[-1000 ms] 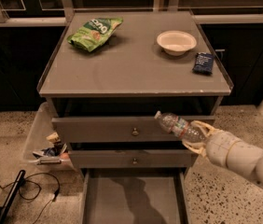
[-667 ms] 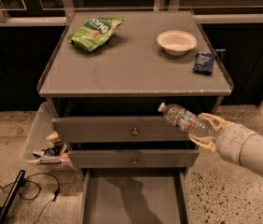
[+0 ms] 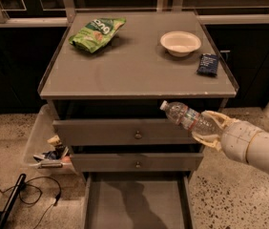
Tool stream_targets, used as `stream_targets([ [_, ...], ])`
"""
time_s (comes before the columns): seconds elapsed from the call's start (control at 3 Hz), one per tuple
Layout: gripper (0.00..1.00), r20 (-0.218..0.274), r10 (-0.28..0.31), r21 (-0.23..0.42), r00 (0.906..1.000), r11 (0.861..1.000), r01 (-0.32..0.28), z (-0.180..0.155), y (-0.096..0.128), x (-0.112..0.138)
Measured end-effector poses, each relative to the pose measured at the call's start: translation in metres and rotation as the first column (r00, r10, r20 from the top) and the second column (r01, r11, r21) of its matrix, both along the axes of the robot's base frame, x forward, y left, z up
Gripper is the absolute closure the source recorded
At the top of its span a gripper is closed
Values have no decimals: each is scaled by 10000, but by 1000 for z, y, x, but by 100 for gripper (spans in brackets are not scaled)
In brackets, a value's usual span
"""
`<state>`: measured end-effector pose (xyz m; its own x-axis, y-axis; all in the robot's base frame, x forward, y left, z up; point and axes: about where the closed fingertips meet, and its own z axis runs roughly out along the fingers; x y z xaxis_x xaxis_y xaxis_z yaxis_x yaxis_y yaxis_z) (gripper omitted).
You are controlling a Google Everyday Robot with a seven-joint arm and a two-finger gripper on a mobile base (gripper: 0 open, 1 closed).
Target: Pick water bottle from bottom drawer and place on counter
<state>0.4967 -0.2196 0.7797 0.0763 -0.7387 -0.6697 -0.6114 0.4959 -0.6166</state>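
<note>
My gripper (image 3: 210,127) is shut on the water bottle (image 3: 186,117), a clear plastic bottle with a white cap and a red-and-white label band. It holds the bottle tilted, cap pointing up and left, in the air in front of the top drawer, just below the counter's front edge. The counter (image 3: 139,73) is the flat grey cabinet top. The bottom drawer (image 3: 137,204) stands pulled out at the bottom of the view, a plain grey tray with nothing visible in it.
On the counter lie a green chip bag (image 3: 96,32), a white bowl (image 3: 180,43) and a dark blue packet (image 3: 207,64). Two upper drawers with round knobs (image 3: 138,135) are shut. A bin with litter (image 3: 48,151) and cables (image 3: 10,194) lie left of the cabinet.
My gripper has lifted the bottle upward and slightly right, from in front of the drawers toward the counter's front edge.
</note>
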Motion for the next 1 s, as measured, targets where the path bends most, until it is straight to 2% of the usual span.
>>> stream_targets([
  [0.33, 100, 287, 964, -114, 9949, 9953, -961, 43, 21, 20],
  [0.67, 100, 362, 2102, -202, 9770, 9776, -2096, 103, 46, 46],
  [1.0, 100, 178, 3003, -410, 9537, 9532, -2994, 157, 71, 73],
])
